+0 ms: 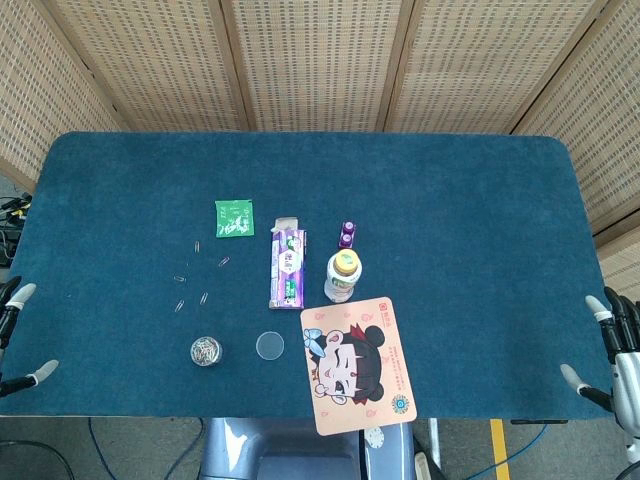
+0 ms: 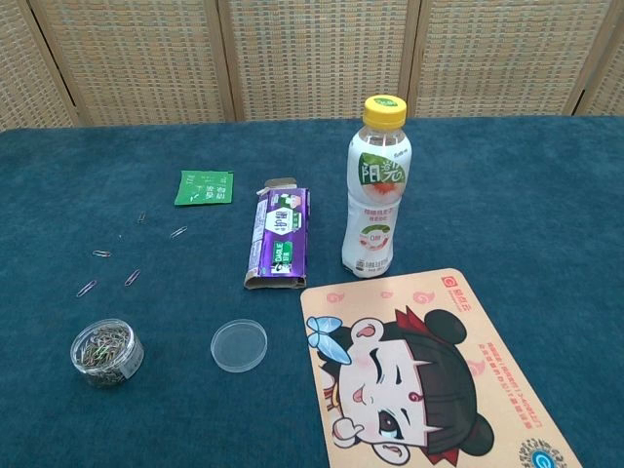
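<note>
Starting at the edges of the head view: your left hand (image 1: 18, 335) sits at the far left edge of the table (image 1: 480, 220), fingers spread apart, nothing in it, and your right hand (image 1: 610, 350) sits at the far right edge, fingers also spread and empty. Neither hand shows in the chest view. Both are well apart from everything in the middle. Nearest your left hand is the small clear jar of paper clips (image 2: 105, 351), standing upright with its top off; its round clear lid (image 2: 239, 344) lies flat just to the right of it, not touching. Loose paper clips (image 2: 115, 258) are scattered on the cloth behind the jar. A green packet (image 2: 204, 187) lies flat further back. A purple box (image 2: 280, 239) lies flat near the table's middle, one end flap open at the far side. Just right of it a drink bottle (image 2: 376, 190) with a yellow cap stands upright, near the box but apart from it. In the head view a small purple item (image 1: 347, 234) lies just behind the bottle; you can't tell what it is. A cartoon mouse pad (image 2: 429, 375) lies flat at the front edge, its far corner just in front of the bottle and the box, nearest thing to your right hand though still well away.
</note>
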`<state>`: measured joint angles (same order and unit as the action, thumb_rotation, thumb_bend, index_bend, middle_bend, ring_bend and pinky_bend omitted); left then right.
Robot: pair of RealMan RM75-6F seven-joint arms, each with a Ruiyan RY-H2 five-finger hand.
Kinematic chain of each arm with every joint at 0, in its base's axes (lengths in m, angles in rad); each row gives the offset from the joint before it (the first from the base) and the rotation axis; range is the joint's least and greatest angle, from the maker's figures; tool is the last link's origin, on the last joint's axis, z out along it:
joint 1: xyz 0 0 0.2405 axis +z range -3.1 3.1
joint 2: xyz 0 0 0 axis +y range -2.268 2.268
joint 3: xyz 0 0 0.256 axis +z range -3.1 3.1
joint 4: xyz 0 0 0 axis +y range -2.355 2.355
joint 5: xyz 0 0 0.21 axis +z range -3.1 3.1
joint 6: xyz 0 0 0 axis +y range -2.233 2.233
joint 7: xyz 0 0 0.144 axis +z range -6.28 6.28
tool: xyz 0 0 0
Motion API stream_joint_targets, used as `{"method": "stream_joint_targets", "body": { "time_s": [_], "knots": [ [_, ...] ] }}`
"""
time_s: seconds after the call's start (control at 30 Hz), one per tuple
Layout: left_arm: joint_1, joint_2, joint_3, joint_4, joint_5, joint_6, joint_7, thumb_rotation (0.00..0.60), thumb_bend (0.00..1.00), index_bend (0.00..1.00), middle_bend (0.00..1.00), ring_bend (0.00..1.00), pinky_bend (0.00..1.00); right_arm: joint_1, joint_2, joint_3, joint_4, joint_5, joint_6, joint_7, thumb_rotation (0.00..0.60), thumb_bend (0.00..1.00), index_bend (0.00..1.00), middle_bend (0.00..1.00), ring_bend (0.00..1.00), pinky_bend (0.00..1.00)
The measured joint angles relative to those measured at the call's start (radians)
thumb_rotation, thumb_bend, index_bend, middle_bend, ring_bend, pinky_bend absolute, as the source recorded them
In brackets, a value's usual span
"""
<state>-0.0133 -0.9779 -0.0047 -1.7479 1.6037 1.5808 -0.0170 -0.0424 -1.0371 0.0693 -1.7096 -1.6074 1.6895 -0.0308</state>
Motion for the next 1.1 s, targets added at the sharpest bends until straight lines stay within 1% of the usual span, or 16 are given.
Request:
{"method": "stream_joint_targets", "body": {
  "time_s": [0.3, 0.43, 0.47, 0.53, 0.57, 0.63, 0.73, 0.8, 0.9, 1.0, 1.1],
  "knots": [
    [-0.01, -0.007, 0.003, 0.006, -0.005, -0.024, 0.004, 0.6, 0.11, 0.0, 0.0, 0.0, 0.0, -0.002, 0.007, 0.004, 0.0, 0.009, -0.001, 0.02, 0.6, 0.0, 0.07, 0.0, 0.0, 0.0],
    [-0.036, -0.015, -0.009, 0.02, -0.016, -0.059, -0.014, 0.6, 0.12, 0.0, 0.0, 0.0, 0.0, -0.002, 0.013, 0.009, 0.0, 0.02, -0.002, 0.038, 0.6, 0.0, 0.07, 0.0, 0.0, 0.0],
    [-0.048, -0.019, -0.014, 0.028, -0.019, -0.073, -0.025, 0.6, 0.12, 0.03, 0.0, 0.0, 0.0, -0.001, 0.014, 0.009, 0.0, 0.021, -0.005, 0.039, 0.6, 0.0, 0.07, 0.0, 0.0, 0.0],
    [-0.084, -0.029, -0.027, 0.055, -0.024, -0.12, -0.054, 0.6, 0.12, 0.15, 0.0, 0.0, 0.0, 0.001, 0.015, 0.01, 0.0, 0.025, -0.01, 0.041, 0.6, 0.0, 0.07, 0.0, 0.0, 0.0],
    [-0.103, -0.034, -0.033, 0.068, -0.028, -0.146, -0.062, 0.6, 0.12, 0.2, 0.0, 0.0, 0.0, 0.002, 0.015, 0.012, 0.0, 0.029, -0.013, 0.042, 0.6, 0.0, 0.07, 0.0, 0.0, 0.0],
    [-0.156, -0.052, -0.048, 0.104, -0.039, -0.22, -0.071, 0.6, 0.13, 0.29, 0.0, 0.0, 0.0, 0.005, 0.015, 0.015, 0.0, 0.039, -0.022, 0.043, 0.6, 0.0, 0.07, 0.0, 0.0, 0.0],
    [-0.245, -0.098, -0.073, 0.178, -0.061, -0.34, -0.07, 0.6, 0.19, 0.38, 0.0, 0.0, 0.0, 0.012, 0.016, 0.019, 0.0, 0.056, -0.04, 0.048, 0.6, 0.0, 0.07, 0.0, 0.0, 0.0],
    [-0.303, -0.148, -0.088, 0.246, -0.073, -0.411, -0.065, 0.6, 0.23, 0.42, 0.0, 0.0, 0.0, 0.016, 0.016, 0.023, 0.002, 0.069, -0.05, 0.051, 0.6, 0.0, 0.07, 0.0, 0.0, 0.0],
    [-0.375, -0.231, -0.105, 0.354, -0.088, -0.48, -0.058, 0.6, 0.28, 0.48, 0.0, 0.0, 0.0, 0.022, 0.016, 0.032, 0.007, 0.096, -0.067, 0.057, 0.6, 0.0, 0.07, 0.0, 0.0, 0.0],
    [-0.438, -0.311, -0.119, 0.451, -0.105, -0.538, -0.052, 0.6, 0.34, 0.49, 0.0, 0.0, 0.0, 0.029, 0.015, 0.039, 0.013, 0.119, -0.085, 0.063, 0.6, 0.0, 0.07, 0.0, 0.0, 0.0],
    [-0.492, -0.379, -0.129, 0.526, -0.128, -0.595, -0.035, 0.6, 0.37, 0.49, 0.0, 0.0, 0.0, 0.035, 0.014, 0.045, 0.018, 0.134, -0.099, 0.065, 0.6, 0.0, 0.07, 0.0, 0.0, 0.0]
  ]
}}
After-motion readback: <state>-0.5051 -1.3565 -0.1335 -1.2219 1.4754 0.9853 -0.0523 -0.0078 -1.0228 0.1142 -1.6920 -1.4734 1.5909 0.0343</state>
